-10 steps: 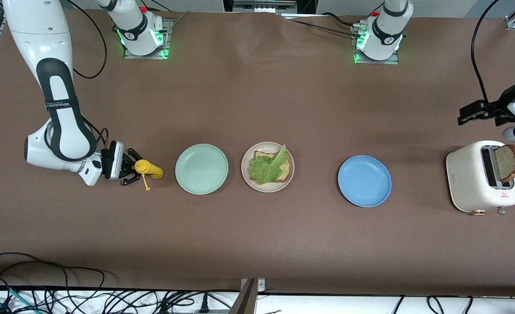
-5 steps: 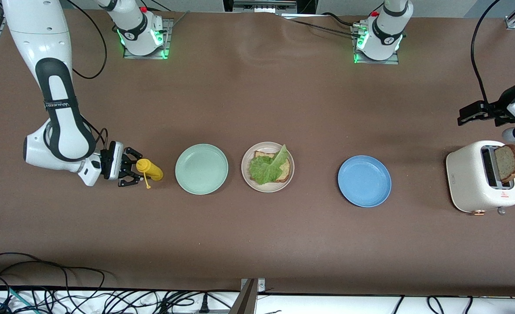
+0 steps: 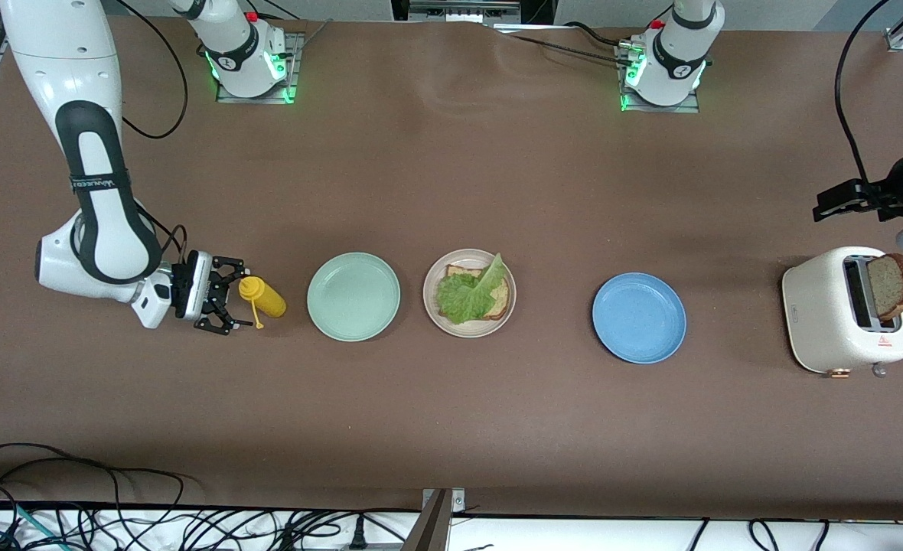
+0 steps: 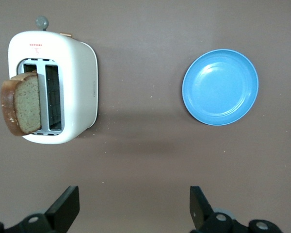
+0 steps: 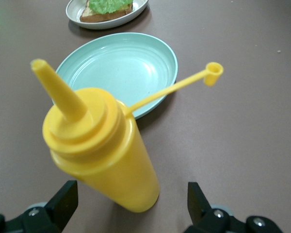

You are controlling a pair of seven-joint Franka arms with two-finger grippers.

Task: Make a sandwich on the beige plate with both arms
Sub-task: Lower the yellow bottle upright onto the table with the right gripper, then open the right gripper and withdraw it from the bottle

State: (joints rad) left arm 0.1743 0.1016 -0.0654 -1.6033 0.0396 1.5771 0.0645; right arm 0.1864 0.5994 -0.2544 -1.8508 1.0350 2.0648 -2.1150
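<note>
Since lettuce-topped bread [image 3: 473,295] waits on the beige plate [image 3: 431,302], the toaster's slice [image 3: 891,285] should be gripped squarely by the spread left gripper [image 4: 135,208] at upper right; the right gripper [image 3: 224,295], also spread, flanks the mustard bottle [image 3: 262,296] mid-left.

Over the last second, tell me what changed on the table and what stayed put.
The right hand opened, let go of the yellow mustard bottle and is still right by it. The bottle stands free beside the mint-green plate. The left hand, open above the toaster, drifted slightly outward. The beige plate with bread and lettuce, the blue plate and the toaster's slice did not move.
</note>
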